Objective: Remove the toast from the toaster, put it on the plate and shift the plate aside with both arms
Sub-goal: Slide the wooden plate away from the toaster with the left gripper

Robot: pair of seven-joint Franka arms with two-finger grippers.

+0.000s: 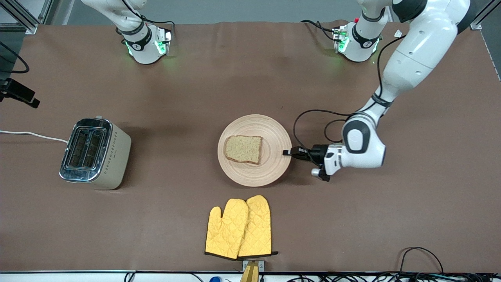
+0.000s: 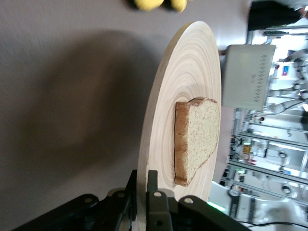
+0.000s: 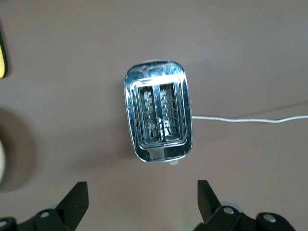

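The toast (image 1: 243, 149) lies flat on the plate (image 1: 274, 133) at mid-table. The left gripper (image 1: 289, 152) sits low at the plate's edge toward the left arm's end, its fingers (image 2: 153, 192) pinching the rim. The right gripper (image 3: 139, 202) hangs high over the toaster (image 1: 95, 153), fingers spread wide, holding nothing. Yellow oven mitts (image 1: 239, 228) lie nearer the front camera than the plate.

Toaster (image 1: 95, 153), yellow oven mitts (image 1: 238, 228)
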